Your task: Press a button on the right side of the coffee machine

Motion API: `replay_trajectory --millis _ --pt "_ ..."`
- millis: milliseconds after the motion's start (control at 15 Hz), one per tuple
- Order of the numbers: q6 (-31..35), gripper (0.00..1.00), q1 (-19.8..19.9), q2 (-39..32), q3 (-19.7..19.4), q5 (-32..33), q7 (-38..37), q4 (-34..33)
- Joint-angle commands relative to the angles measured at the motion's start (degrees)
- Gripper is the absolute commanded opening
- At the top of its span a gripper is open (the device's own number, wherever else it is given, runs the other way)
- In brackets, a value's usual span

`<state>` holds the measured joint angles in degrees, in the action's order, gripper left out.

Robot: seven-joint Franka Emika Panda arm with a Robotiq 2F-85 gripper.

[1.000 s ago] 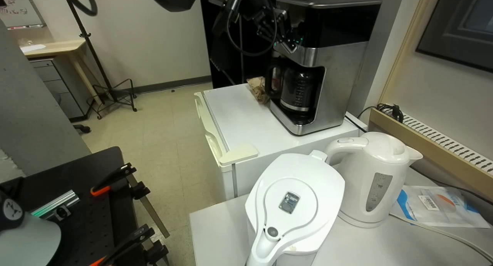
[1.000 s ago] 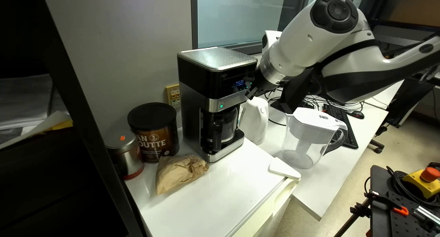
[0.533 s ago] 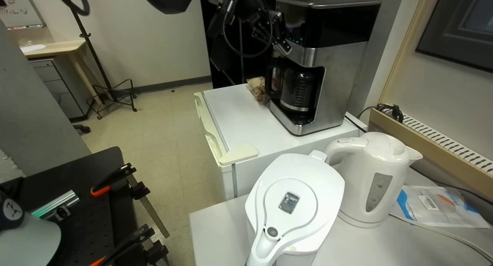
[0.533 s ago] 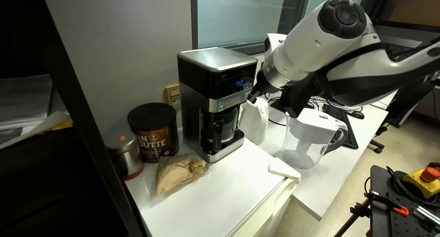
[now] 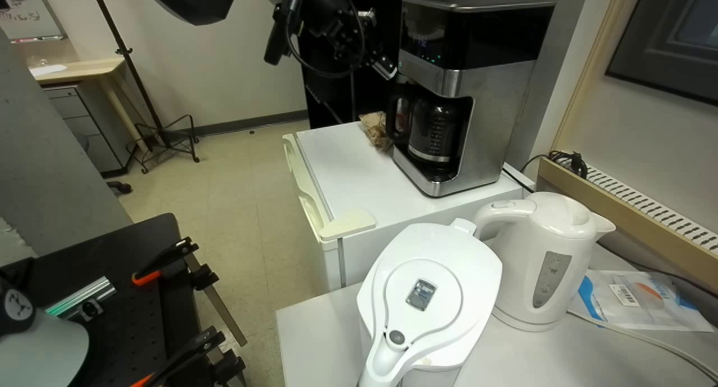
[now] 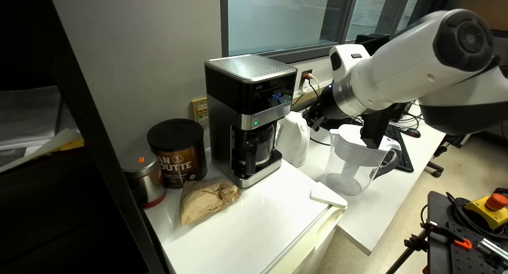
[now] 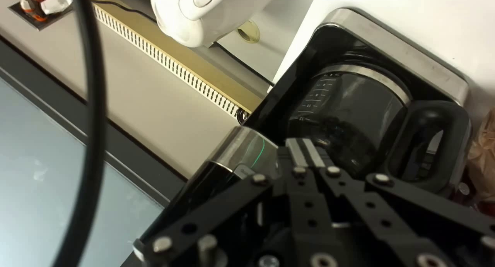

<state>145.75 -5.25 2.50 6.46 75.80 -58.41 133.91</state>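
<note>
The coffee machine (image 5: 499,101) is a tall black and silver box with a dark glass carafe (image 5: 435,132) in its lower front. It stands on a white surface and also shows in an exterior view (image 6: 222,131). Its front panel has a lit blue display (image 6: 276,96), with small green lights near the right edge (image 6: 289,97). A green-lit button (image 6: 255,123) is on the silver band. My gripper (image 5: 388,67) is shut and empty, in front of the machine and apart from it. In the wrist view its fingertips (image 7: 305,153) are together, hiding part of the silver band (image 7: 251,149).
A white kettle (image 5: 544,258) and a white filter pitcher (image 5: 429,297) stand beside the machine, below my arm. A brown paper bag (image 6: 208,200), a dark coffee canister (image 6: 178,155) and a metal tin (image 6: 143,176) stand on the machine's other side.
My gripper has moved back from the machine's front panel, leaving a gap. The arm has drawn away with it. The lights at the panel's right edge show more fully now.
</note>
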Motion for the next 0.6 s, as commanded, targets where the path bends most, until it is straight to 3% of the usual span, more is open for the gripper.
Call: replay_trajectory --millis 0,533 --pt "-0.89 0.0 -0.75 5.83 0.65 5.31 -1.13 5.5" --pt "-2.62 0.0 -2.05 12.72 1.58 12.58 -1.2 11.23"
